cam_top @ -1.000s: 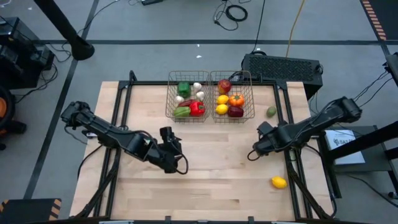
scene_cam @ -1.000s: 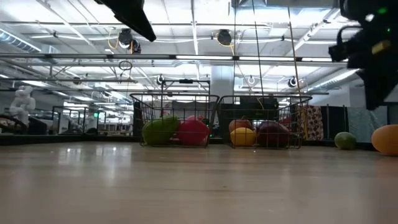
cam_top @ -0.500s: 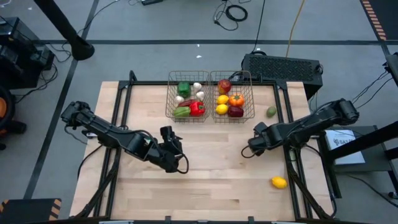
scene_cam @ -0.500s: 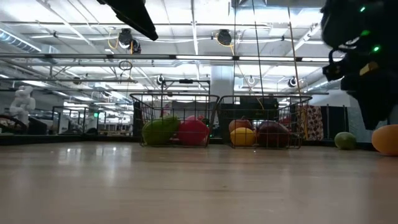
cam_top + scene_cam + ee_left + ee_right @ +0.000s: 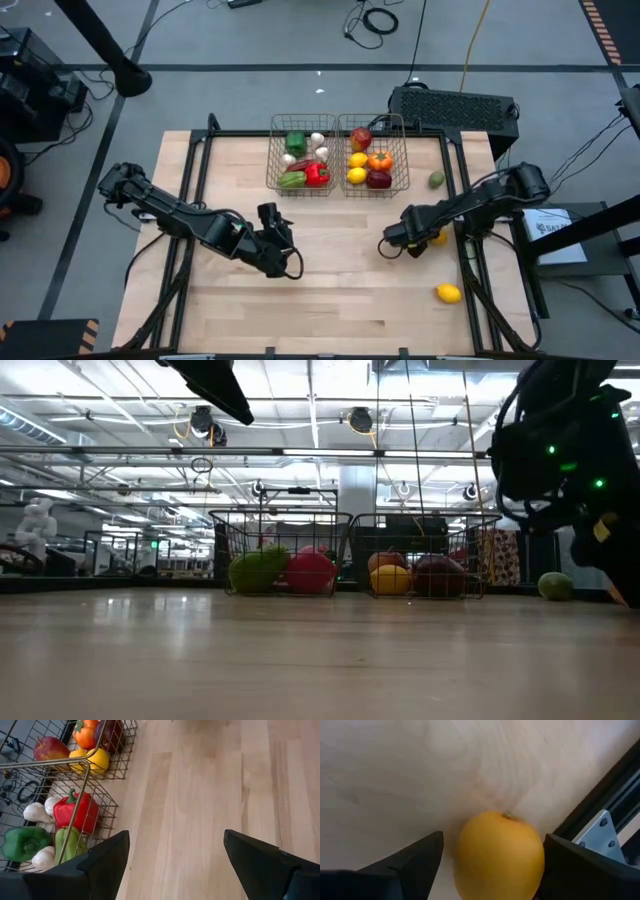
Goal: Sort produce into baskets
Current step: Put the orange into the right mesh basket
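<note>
Loose produce: three pieces near the table's right edge: lemon (image 5: 448,293) toward the front right corner, orange fruit (image 5: 500,855) between the right hand's (image 5: 386,246) released fingers, green fruit (image 5: 437,180) farther back.
Left hand (image 5: 281,236): released, mid-table.
Baskets: two, at the back edge; left basket (image 5: 272,165) seven pieces, right basket (image 5: 405,160) five.

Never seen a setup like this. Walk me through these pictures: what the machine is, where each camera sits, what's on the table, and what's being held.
Two dark robot arms work at a wooden table. One camera looks straight down, one sits at table height, and one rides on each wrist. At the far edge stand two wire baskets: the left basket holds peppers and garlic, the right basket fruit. A lemon and a green fruit lie loose. The left pincer waits open, holding nothing. The right pincer is open with an orange-yellow fruit between its fingers, on the table, not gripped.
</note>
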